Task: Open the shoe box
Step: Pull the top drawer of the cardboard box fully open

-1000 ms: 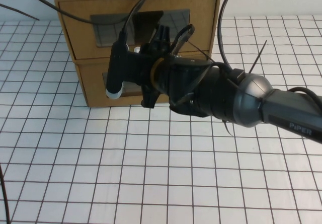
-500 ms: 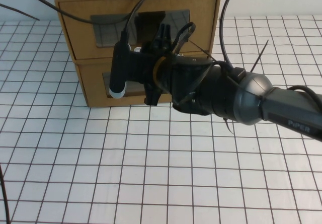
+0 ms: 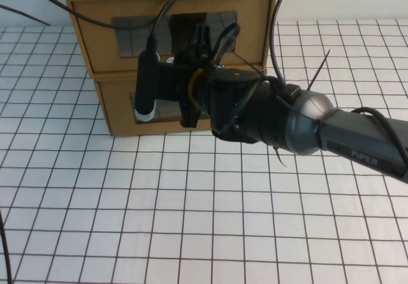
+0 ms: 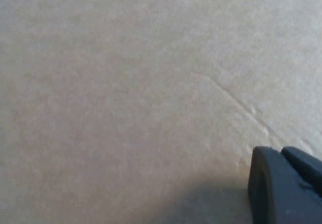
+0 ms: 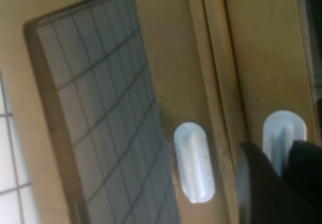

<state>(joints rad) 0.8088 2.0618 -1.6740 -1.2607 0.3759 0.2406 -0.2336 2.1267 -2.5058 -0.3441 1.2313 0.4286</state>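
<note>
Two brown cardboard shoe boxes stand stacked at the back of the table, the upper box (image 3: pixel 255 16) on the lower box (image 3: pixel 115 108), each with a dark window in its front. In the right wrist view two white handles show, one on each side of the seam between the boxes. My right gripper (image 5: pixel 284 156) has a dark finger on each side of one white handle (image 5: pixel 283 128) and is shut on it; the other handle (image 5: pixel 193 163) is free. My right gripper (image 3: pixel 203 38) sits against the box fronts. My left gripper (image 4: pixel 287 189) lies close against plain cardboard.
The white gridded table (image 3: pixel 191 220) spreads in front of the boxes. My right arm (image 3: pixel 287 118) reaches in from the right across the lower box front. Black cables (image 3: pixel 57 6) hang over the top of the upper box.
The right gripper's fingers have closed in on the white handle, and the arm has shifted slightly left. The upper box has nudged a little to the left.
</note>
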